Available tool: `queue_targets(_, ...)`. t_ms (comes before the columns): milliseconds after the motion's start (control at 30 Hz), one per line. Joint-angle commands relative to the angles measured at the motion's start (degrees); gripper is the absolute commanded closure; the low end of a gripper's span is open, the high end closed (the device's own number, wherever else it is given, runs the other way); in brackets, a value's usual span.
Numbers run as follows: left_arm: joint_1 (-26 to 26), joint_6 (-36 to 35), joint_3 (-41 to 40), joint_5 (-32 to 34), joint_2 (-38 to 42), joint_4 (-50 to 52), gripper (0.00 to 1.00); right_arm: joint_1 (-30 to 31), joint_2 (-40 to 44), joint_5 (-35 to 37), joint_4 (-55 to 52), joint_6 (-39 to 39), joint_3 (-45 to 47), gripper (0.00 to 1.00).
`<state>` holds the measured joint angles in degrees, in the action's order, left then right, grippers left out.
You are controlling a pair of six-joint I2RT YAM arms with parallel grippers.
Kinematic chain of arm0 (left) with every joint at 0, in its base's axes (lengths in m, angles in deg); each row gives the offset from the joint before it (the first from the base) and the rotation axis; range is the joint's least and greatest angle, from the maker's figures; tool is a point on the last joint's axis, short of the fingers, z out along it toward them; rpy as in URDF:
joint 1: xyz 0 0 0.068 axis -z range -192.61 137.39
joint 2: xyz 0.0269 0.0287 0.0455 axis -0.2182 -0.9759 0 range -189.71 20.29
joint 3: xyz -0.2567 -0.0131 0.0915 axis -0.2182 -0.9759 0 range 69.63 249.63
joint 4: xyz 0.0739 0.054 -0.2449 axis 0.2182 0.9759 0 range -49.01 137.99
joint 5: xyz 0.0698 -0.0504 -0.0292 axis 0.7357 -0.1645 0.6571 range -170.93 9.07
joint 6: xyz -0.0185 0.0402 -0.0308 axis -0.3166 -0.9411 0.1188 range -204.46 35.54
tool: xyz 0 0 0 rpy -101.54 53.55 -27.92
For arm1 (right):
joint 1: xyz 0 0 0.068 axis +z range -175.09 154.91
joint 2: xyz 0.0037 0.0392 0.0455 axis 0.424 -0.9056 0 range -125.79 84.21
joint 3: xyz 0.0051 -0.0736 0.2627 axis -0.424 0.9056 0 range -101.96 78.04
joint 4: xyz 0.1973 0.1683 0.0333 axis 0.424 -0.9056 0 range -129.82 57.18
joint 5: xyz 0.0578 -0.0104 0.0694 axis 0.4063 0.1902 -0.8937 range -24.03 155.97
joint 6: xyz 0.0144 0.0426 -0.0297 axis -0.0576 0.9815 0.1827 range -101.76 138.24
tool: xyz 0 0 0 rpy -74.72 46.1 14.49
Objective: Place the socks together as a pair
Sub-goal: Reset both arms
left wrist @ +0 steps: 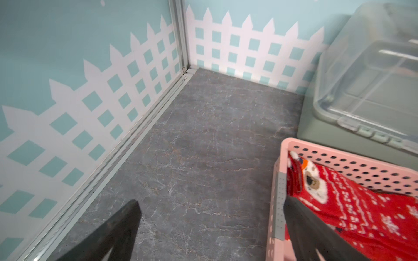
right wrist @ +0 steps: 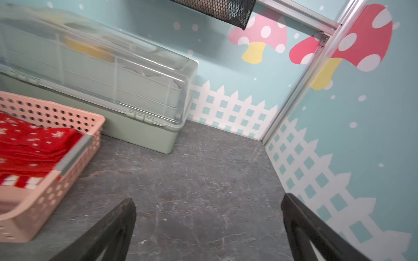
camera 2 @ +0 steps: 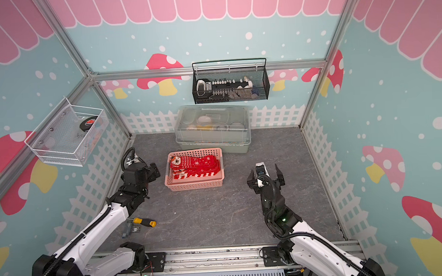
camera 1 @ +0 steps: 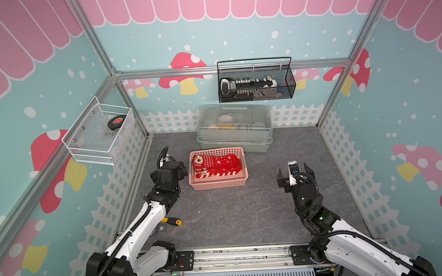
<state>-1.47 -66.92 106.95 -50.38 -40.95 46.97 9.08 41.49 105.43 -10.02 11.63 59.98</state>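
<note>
1. As seen in both top views, the socks (camera 1: 217,164) (camera 2: 195,166) lie stacked lengthwise inside the pink perforated basket (camera 1: 219,186) (camera 2: 194,186), which stands on the grey worktop (camera 1: 243,214) near its middle.
2. Top sock: red with white snowflakes, a white animal face at the cuff, cuff towards the left arm's side. A red sock with white stripes shows beneath it along the near edge of the stack.
3. Left jaws: spread wide, holding nothing. The left arm (camera 1: 154,213) places them just beside the basket's left end.
4. Left wrist view: one finger (left wrist: 117,232) is over bare worktop; the other crosses the basket rim (left wrist: 277,180) and the socks (left wrist: 362,214) in the frame. Contact with either cannot be confirmed.
5. Right jaws: spread wide, holding nothing. The right arm (camera 1: 307,199) holds them well apart from the basket, on its right.
6. Right wrist view: both fingers (right wrist: 108,235) frame bare worktop; the basket (right wrist: 45,198) with the socks (right wrist: 34,146) sits off to one side.
7. Behind the basket, just beside its far wall, stands a green box with a clear lid (camera 1: 233,125) (camera 2: 211,126), lid closed.
8. A yellow-and-black screwdriver (camera 1: 171,221) (camera 2: 144,221) lies on the worktop near the left arm.
9. A black mesh basket (camera 1: 256,83) hangs on the back wall; a white mesh basket (camera 1: 96,133) hangs on the left wall.
</note>
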Motion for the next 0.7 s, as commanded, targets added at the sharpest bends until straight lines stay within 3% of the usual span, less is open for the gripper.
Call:
queue_targets(0, -2.79, -0.31, -4.85, -2.11, 0.31, -7.12, 0.01, -5.32, -3.39, 0.69, 9.72, -3.54, 1.60, 0.01)
queue_targets(167, -6.14, -2.38, -11.18, -3.17, -1.61, -17.65, 0.01, -12.03, -13.28, -4.23, 13.33, -1.52, 1.89, 0.01)
queue_targets(367, -6.40, -4.37, -16.53, -2.74, -5.75, -29.20, 0.01, -16.72, -28.11, -6.41, 21.22, -1.45, 0.11, 0.01)
queue_targets(533, -7.00, -6.12, -14.81, -5.97, -11.32, -35.41, 0.01, -19.48, -36.63, -5.83, 33.14, -1.46, 1.95, 0.01)
queue_targets(667, -7.61, -6.71, -16.35, -9.60, -13.15, -42.90, 0.01, -21.47, -39.32, -9.92, 31.10, 1.39, -0.72, 0.01)
